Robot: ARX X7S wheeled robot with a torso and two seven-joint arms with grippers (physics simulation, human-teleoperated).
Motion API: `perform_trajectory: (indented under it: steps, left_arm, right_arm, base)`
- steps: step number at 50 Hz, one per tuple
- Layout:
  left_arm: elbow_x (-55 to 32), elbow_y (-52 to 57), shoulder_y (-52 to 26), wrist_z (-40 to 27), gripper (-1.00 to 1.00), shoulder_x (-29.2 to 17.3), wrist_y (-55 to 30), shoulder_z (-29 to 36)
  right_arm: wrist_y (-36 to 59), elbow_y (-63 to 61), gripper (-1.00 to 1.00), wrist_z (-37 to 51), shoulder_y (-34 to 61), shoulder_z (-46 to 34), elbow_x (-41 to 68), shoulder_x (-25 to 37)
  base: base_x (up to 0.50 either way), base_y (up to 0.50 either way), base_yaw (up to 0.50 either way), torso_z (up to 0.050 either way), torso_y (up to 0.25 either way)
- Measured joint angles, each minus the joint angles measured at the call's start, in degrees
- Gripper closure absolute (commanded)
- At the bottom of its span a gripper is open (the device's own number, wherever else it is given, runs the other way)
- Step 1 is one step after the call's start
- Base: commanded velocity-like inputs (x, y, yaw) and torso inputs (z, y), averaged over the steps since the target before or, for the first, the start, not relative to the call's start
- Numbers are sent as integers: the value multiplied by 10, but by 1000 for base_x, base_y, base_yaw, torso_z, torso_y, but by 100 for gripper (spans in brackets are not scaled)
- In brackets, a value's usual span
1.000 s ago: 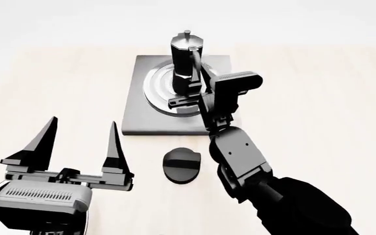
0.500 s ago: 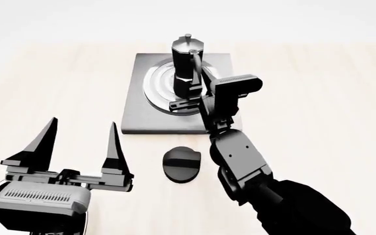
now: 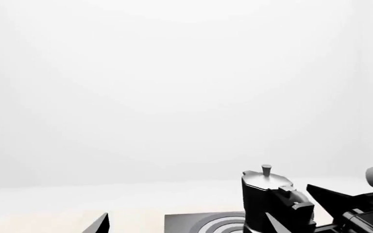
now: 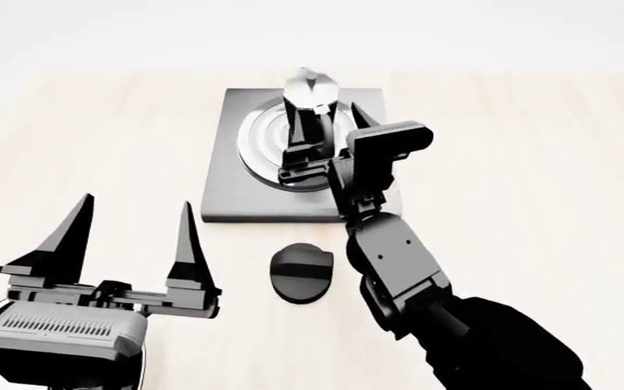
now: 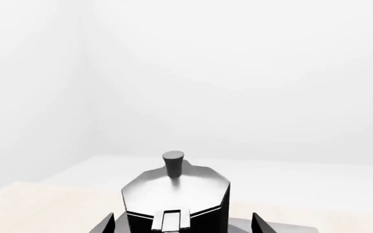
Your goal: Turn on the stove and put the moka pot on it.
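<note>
Parted wide at the left gripper [image 4: 127,244], pointed black fingers [image 4: 188,240] well apart and closed on nothing, low at the near left over the pale wooden table [image 4: 529,162], clear of the stove and of the knob

Parted too at the right gripper [image 4: 321,134], set around the moka pot [image 4: 309,101] with one finger on each side. Seen from the right wrist view as two dark fingertips [image 5: 107,222] flanking the faceted body of the moka pot [image 5: 173,199], with a thin strip of light between each tip and the pot's sides, so astride the pot and not pinching it

Standing upright on the stove [image 4: 225,179], over the raised silver rings [image 4: 260,138] at the plate's centre and towards their far side. Silver lid catching the light from above in the head view, with the small lid knob [image 5: 173,162] plain in the right wrist view. Black handle facing the right arm, partly hidden behind the gripper's block

Showing again in the left wrist view: moka pot [image 3: 264,204] on the grey stove [image 3: 193,224], with the curved rings at its foot and the right gripper's dark parts close beside it

Lying flat on the table just in front of the stove's near edge, apart from the plate: round black knob [image 4: 301,272], between the two arms, touched by neither. Position of its marking too small to read
</note>
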Motion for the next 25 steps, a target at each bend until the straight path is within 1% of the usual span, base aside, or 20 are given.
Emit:
perform_trajectory:
  steps: [25]
  left_arm:
    - [-4, 7, -6, -6, -100, -4, -8, -3]
  right_arm:
    - [-14, -10, -100, -9, 8, 1, 6, 0]
  base:
    - [0, 0, 0, 0, 0]
